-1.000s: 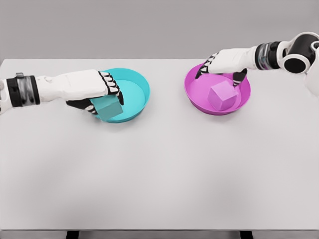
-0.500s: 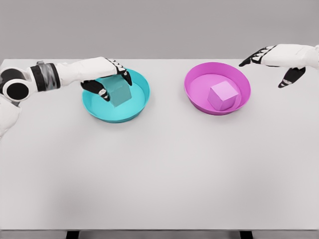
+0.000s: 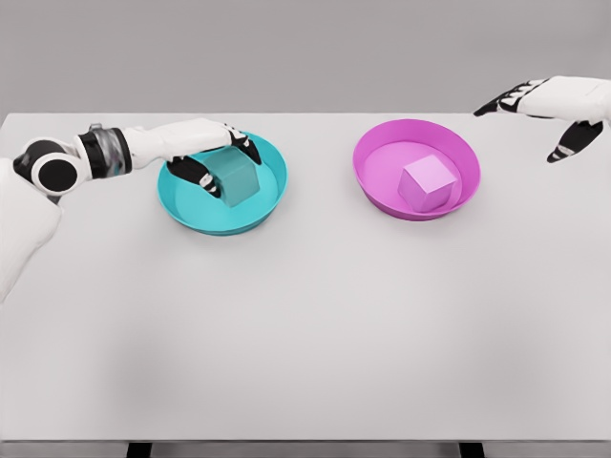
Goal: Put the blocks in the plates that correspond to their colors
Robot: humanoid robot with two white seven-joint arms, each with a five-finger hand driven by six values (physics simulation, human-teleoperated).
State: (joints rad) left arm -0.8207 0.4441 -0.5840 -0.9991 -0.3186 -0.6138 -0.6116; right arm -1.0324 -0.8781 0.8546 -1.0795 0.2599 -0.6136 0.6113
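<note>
On teal plate (image 3: 267,205), teal block (image 3: 235,177), unlabelled

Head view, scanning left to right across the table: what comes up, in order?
Left hand closed around the teal block → teal plate → magenta plate holding the magenta block → right hand, open, past the plate's right side.

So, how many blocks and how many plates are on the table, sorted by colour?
Teal: 2, block and plate
Magenta: 2, block and plate
Total: 4
</note>
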